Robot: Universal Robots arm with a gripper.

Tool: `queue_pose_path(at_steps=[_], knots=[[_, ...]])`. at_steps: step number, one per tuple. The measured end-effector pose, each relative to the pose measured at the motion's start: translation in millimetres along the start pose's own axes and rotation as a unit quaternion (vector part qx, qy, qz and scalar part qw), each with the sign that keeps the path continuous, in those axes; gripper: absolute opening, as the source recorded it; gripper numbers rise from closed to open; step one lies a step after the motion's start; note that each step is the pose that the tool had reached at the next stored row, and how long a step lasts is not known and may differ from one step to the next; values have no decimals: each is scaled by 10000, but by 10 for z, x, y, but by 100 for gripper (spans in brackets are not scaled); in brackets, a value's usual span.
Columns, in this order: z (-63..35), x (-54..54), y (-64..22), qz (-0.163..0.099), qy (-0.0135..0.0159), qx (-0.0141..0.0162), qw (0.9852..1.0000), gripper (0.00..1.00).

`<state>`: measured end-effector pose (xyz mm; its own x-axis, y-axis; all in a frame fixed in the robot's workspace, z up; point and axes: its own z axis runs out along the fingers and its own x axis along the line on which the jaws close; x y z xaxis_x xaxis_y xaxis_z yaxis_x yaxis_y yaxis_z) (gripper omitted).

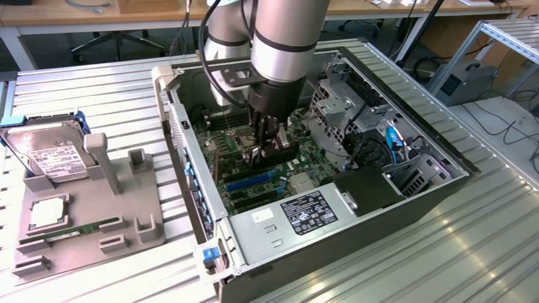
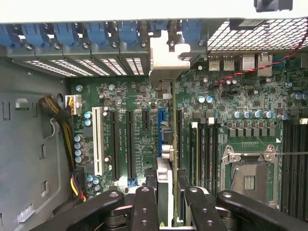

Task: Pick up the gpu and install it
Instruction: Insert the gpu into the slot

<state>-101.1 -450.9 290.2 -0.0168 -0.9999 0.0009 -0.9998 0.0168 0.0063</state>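
My gripper (image 1: 264,149) reaches down into the open computer case (image 1: 252,235), over the motherboard. In the wrist view the gripper (image 2: 166,204) is shut on the gpu (image 2: 164,179), which shows edge-on as a thin card between the two black fingers (image 2: 144,207). The card runs along the blue expansion slot (image 2: 160,126). Its silver end bracket (image 2: 163,53) stands at the case's rear wall, among the blue slot latches (image 2: 98,31). I cannot tell how deep the card sits in the slot.
A grey fixture (image 1: 88,208) at the exterior view's left holds a silver hard drive (image 1: 49,154), a narrow green memory stick (image 1: 72,230) and a square chip (image 1: 47,214). Inside the case are a drive cage (image 1: 337,101), the processor socket (image 2: 248,175) and a cable bundle (image 2: 62,127).
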Motion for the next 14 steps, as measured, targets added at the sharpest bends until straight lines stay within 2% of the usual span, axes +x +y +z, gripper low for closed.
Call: queue_pose_path(at_steps=[14], knots=[[17, 11, 27, 0, 0, 0, 10000, 27]])
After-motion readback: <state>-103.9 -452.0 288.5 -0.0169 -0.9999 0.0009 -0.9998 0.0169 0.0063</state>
